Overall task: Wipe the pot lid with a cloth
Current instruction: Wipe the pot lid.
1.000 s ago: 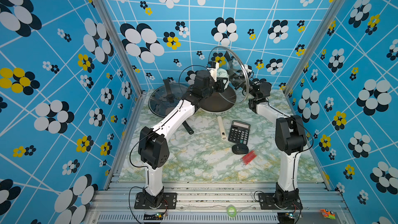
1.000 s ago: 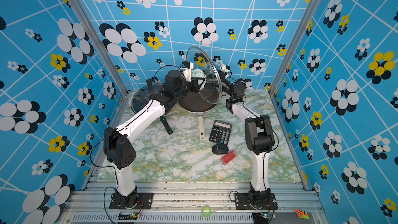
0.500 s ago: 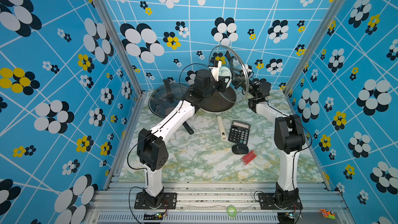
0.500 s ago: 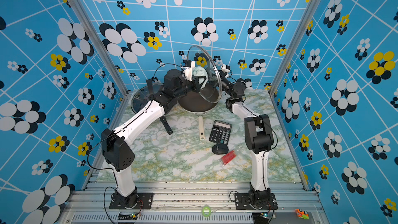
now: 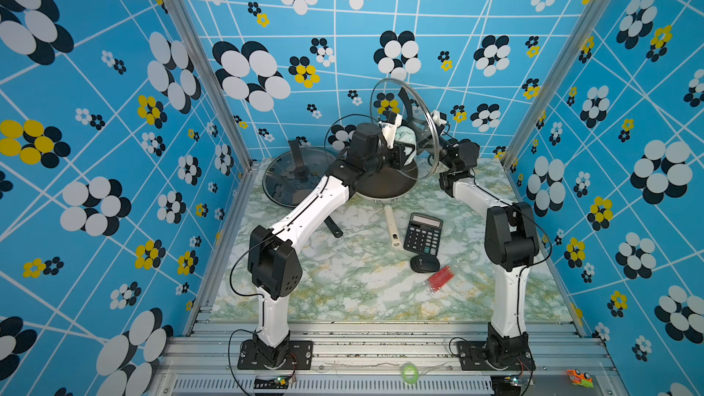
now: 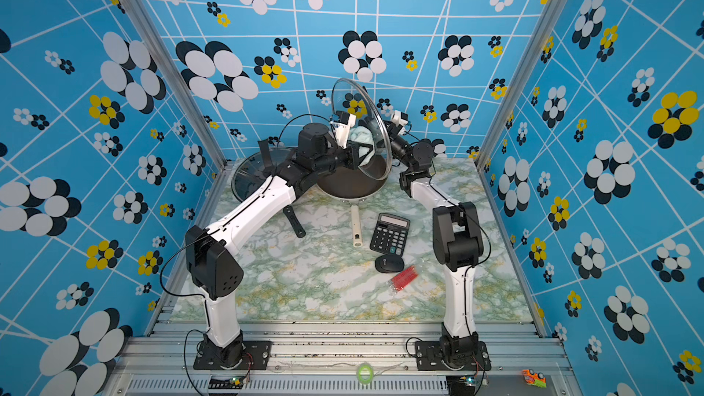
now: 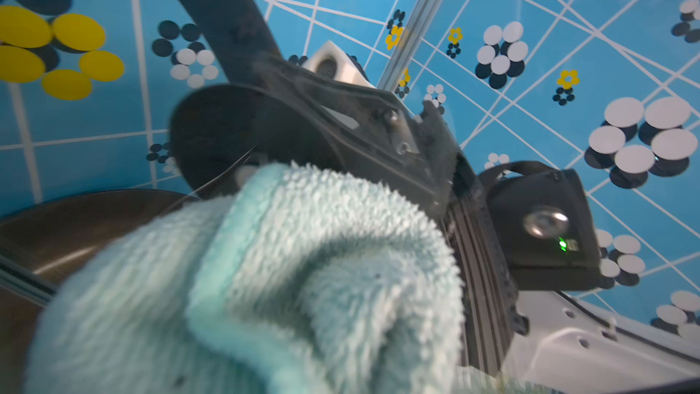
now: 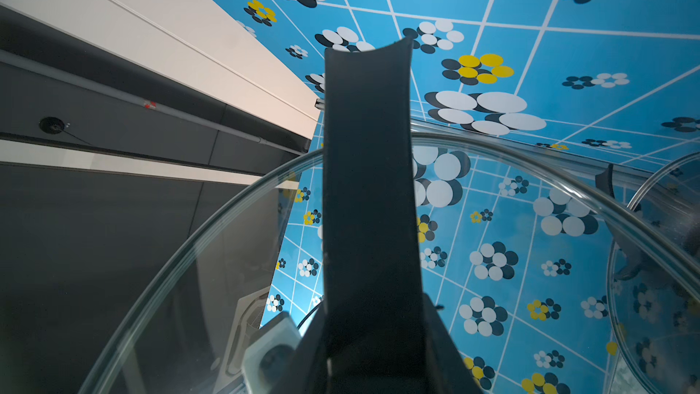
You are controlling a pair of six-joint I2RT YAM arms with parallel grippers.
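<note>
The glass pot lid (image 5: 392, 89) (image 6: 344, 93) stands on edge in the air at the back, above a dark pan. My right gripper (image 5: 423, 133) (image 8: 373, 354) is shut on the lid's black handle (image 8: 369, 183) from the far side. The fluffy mint-green cloth (image 5: 404, 138) (image 6: 360, 139) (image 7: 303, 278) is bunched in my left gripper (image 5: 400, 152), which is shut on it and presses it against the near face of the glass. In the left wrist view the cloth hides the left jaws, and the right gripper shows through the glass.
A dark frying pan (image 5: 381, 184) with a cream handle (image 5: 392, 228) sits under the lid. A second glass lid (image 5: 297, 180) lies at the back left. In the middle right lie a calculator (image 5: 423, 234), a black mouse (image 5: 424, 264) and a red packet (image 5: 438, 280).
My left gripper has slid the cloth a little to the right across the lid. The right arm and the lid have barely moved.
</note>
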